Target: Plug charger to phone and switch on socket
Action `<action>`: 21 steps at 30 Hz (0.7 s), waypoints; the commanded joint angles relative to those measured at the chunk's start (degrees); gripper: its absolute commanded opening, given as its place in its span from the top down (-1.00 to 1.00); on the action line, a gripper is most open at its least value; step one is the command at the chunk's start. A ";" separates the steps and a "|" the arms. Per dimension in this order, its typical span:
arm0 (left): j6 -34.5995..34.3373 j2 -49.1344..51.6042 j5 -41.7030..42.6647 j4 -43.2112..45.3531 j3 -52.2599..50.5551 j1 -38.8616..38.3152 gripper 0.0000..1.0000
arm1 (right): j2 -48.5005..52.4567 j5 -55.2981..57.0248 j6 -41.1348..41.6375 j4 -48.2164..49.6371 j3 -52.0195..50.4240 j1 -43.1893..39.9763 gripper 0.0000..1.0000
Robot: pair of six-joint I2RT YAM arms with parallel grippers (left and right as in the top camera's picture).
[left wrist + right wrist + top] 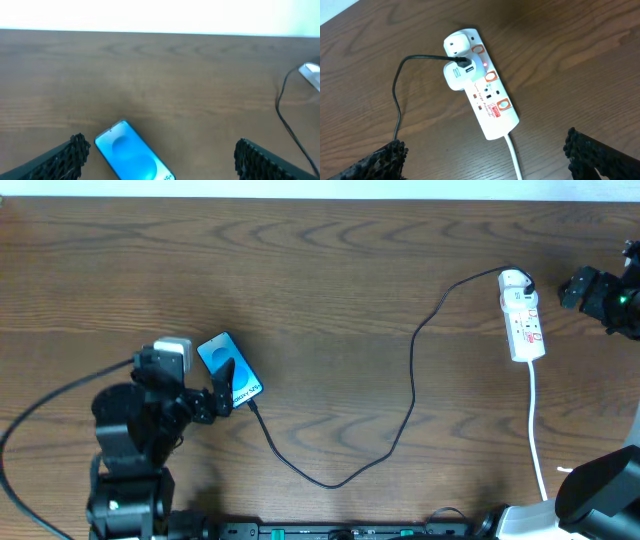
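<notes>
Late step: the charger (413, 370) runs across the tabletop (330, 260), its tip seemingly in the lower end of the phone (131, 152) at left and its other end in a white adapter (454, 77) on the socket (490, 100) at right, where a red light (485, 65) looks lit, so switch-on seems done. The left gripper (161, 146) gapes wide and empty with the phone low between its fingers (75, 150); the right gripper (484, 145) is wide open and empty above the socket, so next is likely a check, or a one-finger press on the orange-ringed switch (491, 76) by the adapter if it is off. One phone, one charger, one socket, three such switches, one adapter.

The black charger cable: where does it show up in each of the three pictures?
Overhead: the charger cable loops across the middle, between phone and socket.
Left wrist: right edge.
Right wrist: left side, entering the socket.
Shared landmark: the white socket.
</notes>
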 commanded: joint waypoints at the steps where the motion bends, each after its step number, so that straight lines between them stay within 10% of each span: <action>1: 0.44 -5.38 -0.52 4.90 -5.27 -0.13 -0.90 | 0.02 0.09 0.59 -0.04 0.17 0.13 -0.99; 21: 0.46 -27.89 -2.08 12.50 -19.39 -0.13 -0.90 | 0.02 0.07 0.59 -0.04 0.17 0.13 -0.99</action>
